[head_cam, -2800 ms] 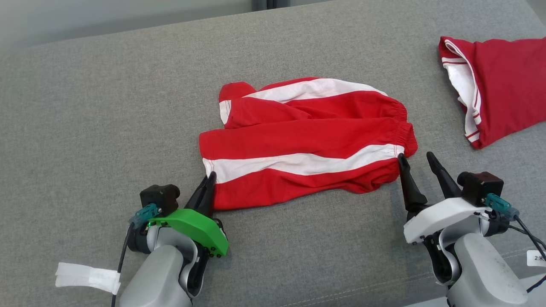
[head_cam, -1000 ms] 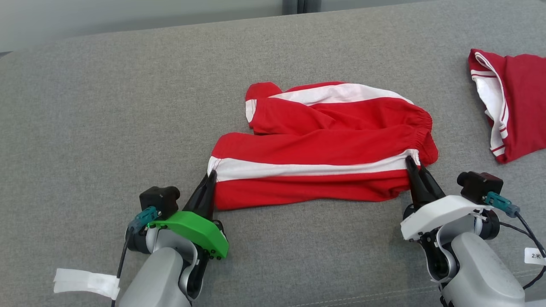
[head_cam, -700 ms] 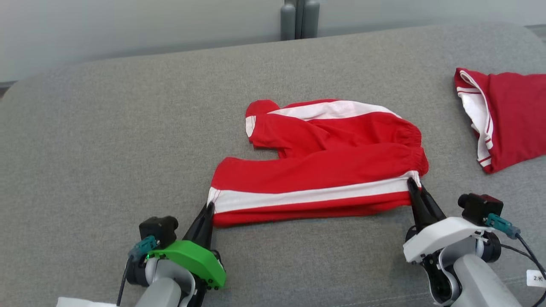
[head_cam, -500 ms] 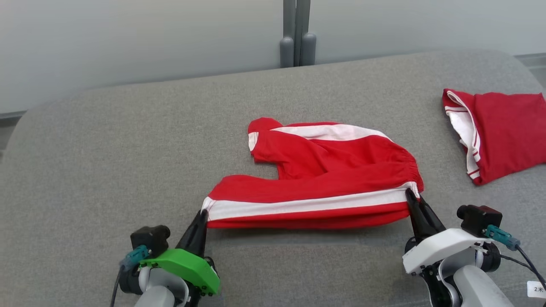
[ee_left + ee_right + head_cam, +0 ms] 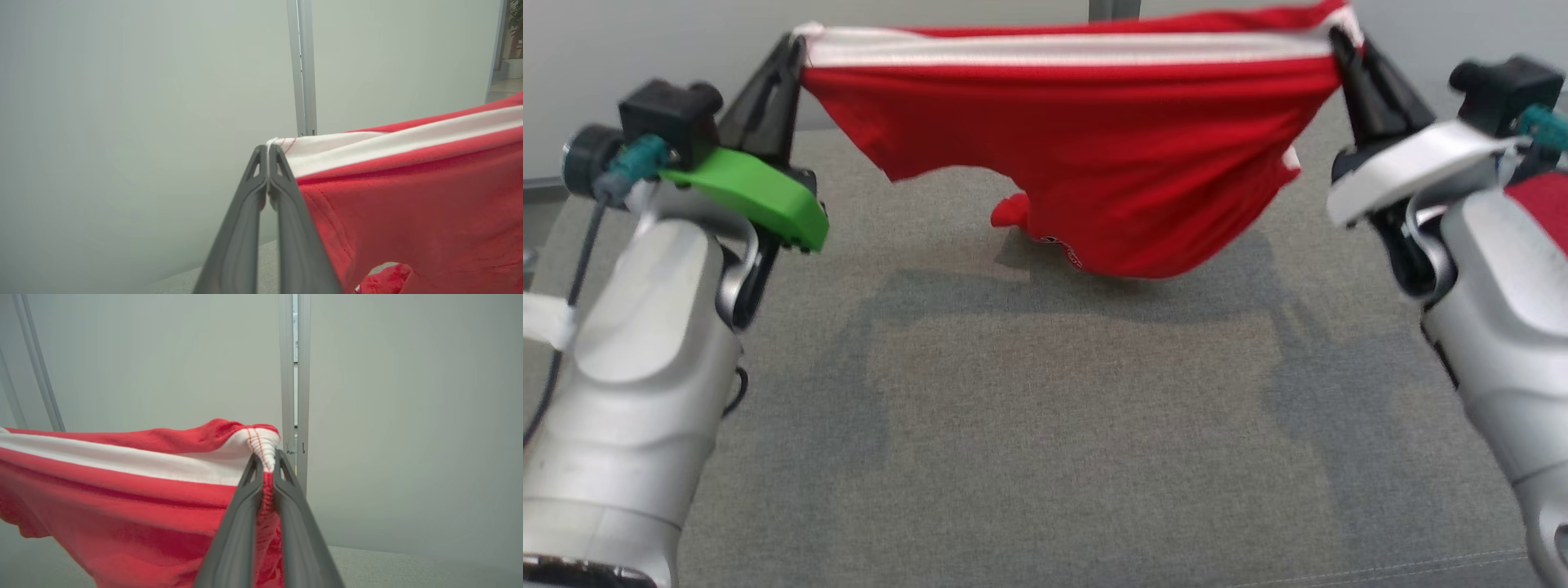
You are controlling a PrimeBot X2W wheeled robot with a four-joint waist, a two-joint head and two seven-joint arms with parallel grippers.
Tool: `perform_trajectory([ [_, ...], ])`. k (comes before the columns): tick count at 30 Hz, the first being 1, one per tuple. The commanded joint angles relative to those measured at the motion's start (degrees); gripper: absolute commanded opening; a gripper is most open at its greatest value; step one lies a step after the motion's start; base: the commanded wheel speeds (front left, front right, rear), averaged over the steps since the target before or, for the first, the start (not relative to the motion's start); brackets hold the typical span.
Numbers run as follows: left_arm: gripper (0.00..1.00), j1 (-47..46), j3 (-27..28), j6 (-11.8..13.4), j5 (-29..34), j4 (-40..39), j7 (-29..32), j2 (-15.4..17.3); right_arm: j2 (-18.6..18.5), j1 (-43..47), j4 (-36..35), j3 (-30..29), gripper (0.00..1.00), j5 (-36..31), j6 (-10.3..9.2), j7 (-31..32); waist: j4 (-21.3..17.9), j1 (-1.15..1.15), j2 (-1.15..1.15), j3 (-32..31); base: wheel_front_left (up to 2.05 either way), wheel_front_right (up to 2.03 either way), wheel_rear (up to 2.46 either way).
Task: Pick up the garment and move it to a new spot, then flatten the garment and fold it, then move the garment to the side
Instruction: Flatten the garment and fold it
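Because each tool is clenched on one end of the same striped edge, the cloth hangs between them like washing on a line. The left tool point(image 5: 792, 49), up at ten o'clock from where the head looks, has its two dark fingers pressed flat together on the corner of a leg hem point(image 5: 282, 143), with only a sliver of white cloth caught between the tips. The right tool point(image 5: 1339, 37), at two o'clock, is pinched on the gathered waistband point(image 5: 261, 443), whose elastic puckers bunch just above its tips.

Holding those two far-apart corners pulls the white stripe point(image 5: 1062, 49) taut and nearly level across twelve o'clock. The rest of the red shorts point(image 5: 1094, 163) sag below it in a loose belly. The arms stand well apart, I reckon, so the cloth opens out under its own weight instead of bunching.

Below lies the grey cushion point(image 5: 1045, 425), with the shorts' shadow spread across it. The lowest fold hangs very close to the fabric, and I cannot tell whether it brushes it. To my eye this is the flattening, a fast swing to shake the shorts out, with folding not yet begun.
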Motion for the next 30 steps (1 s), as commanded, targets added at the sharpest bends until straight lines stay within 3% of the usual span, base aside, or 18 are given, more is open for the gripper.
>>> perform_trajectory([
  [1,0.00,-2.8,-0.1,0.2,0.5,1.4,0.0,1.2,-1.6,-2.9,1.8,-0.1,0.00,-0.7,-0.26,0.0,1.2,0.00,0.00,4.9,0.00,0.00,0.00],
  [6,0.00,-16.6,-1.7,1.3,4.0,8.4,0.0,1.0,-2.6,-18.3,9.2,2.5,0.00,-5.4,-0.27,0.0,3.1,0.00,0.00,9.4,0.00,0.00,0.00],
  [13,0.00,-29.3,-3.0,5.5,11.5,7.0,0.1,0.1,-2.5,-31.9,8.6,-6.3,0.00,-11.7,-0.27,0.0,6.3,0.00,0.00,15.3,0.00,0.00,0.00],
  [20,0.00,-30.9,-1.1,7.6,15.9,-1.2,0.1,1.6,-0.7,-31.5,6.5,-12.1,0.00,-15.8,-0.27,0.0,7.8,0.00,0.00,20.5,0.00,0.00,0.00],
  [24,0.00,-27.2,0.9,7.0,15.5,-4.3,0.1,1.0,-0.8,-28.2,6.2,-10.7,0.00,-15.4,-0.27,0.0,7.8,0.00,0.00,24.4,0.00,0.00,0.00],
  [30,0.00,-16.8,3.9,4.7,13.5,-6.1,0.0,-2.6,-1.4,-19.3,5.4,-5.2,0.00,-9.7,-0.21,0.0,6.5,0.00,0.00,26.7,0.00,0.00,0.00],
])
